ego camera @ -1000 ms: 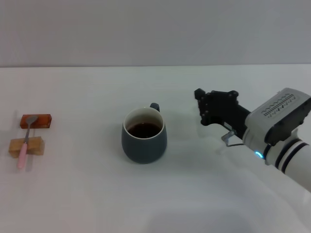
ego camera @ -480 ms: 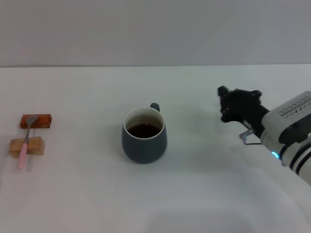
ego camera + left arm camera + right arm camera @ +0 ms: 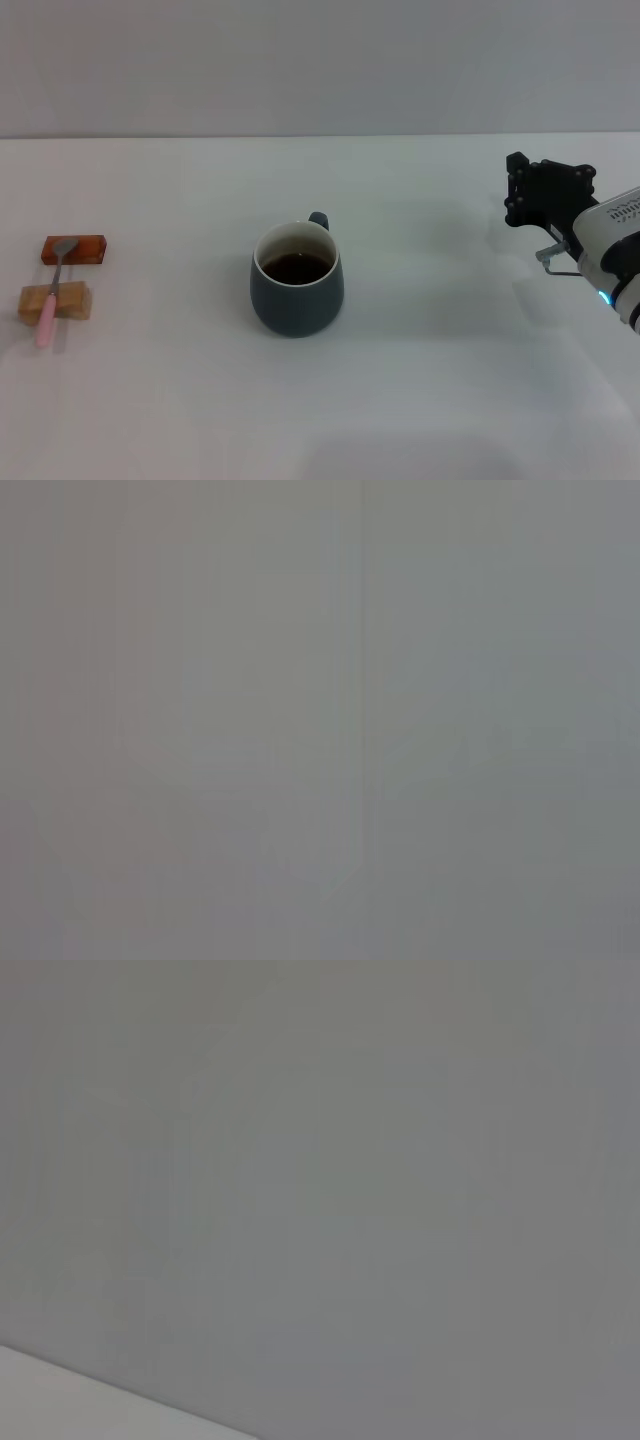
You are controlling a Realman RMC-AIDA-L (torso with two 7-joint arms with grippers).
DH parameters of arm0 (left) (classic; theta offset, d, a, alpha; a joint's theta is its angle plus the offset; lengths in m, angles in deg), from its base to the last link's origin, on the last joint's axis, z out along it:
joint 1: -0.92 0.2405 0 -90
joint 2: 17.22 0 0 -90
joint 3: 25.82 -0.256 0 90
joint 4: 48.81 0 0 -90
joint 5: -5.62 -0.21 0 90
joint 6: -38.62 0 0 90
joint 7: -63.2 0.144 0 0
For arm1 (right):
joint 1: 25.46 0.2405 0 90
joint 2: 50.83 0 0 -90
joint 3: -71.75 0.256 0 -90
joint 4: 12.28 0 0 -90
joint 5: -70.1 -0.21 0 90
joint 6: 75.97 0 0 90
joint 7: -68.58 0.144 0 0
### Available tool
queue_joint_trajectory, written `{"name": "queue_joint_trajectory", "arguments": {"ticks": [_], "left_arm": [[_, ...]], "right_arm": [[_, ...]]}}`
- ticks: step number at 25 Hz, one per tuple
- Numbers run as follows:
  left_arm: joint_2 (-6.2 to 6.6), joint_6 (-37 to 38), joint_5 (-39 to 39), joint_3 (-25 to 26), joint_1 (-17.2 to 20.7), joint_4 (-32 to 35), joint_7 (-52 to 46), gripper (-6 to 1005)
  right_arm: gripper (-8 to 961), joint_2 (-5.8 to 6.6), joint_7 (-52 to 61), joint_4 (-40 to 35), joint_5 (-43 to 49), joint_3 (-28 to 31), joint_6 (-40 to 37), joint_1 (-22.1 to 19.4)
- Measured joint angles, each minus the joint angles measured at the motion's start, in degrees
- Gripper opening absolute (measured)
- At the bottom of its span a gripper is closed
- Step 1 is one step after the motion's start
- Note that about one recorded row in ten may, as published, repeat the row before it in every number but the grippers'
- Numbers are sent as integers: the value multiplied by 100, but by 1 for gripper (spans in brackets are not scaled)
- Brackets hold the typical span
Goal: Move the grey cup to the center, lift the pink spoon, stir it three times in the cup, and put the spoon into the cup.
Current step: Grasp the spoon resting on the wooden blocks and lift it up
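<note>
The grey cup [image 3: 296,280] stands upright in the middle of the white table, holding dark brown liquid, its small handle turned to the far side. Far to the left lies the pink spoon [image 3: 50,297], resting across two small blocks with its metal bowl on the farther one. My right gripper [image 3: 548,178] hovers at the right edge of the head view, well clear of the cup, shut and holding nothing. The left gripper is out of view. Both wrist views show only plain grey, the right one with a pale corner.
An orange-brown block [image 3: 74,249] and a tan block [image 3: 55,301] support the spoon near the table's left edge. The white tabletop [image 3: 420,400] spreads bare around the cup, ending at a grey wall behind.
My right arm has drawn back to the right and slightly away, from close beside the cup to the right edge. The cup and spoon have not moved.
</note>
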Motion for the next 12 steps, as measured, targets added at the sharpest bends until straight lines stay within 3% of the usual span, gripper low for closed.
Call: {"name": "queue_joint_trajectory", "arguments": {"ticks": [7, 12], "left_arm": [[-30, 42, 80, -214, 314, 139, -14, 722], [-30, 20, 664, -1050, 599, 529, 57, 720]], "right_arm": [[5, 8, -3, -43, -5, 14, 62, 83], [4, 14, -5, -107, -7, 14, 90, 142]]}}
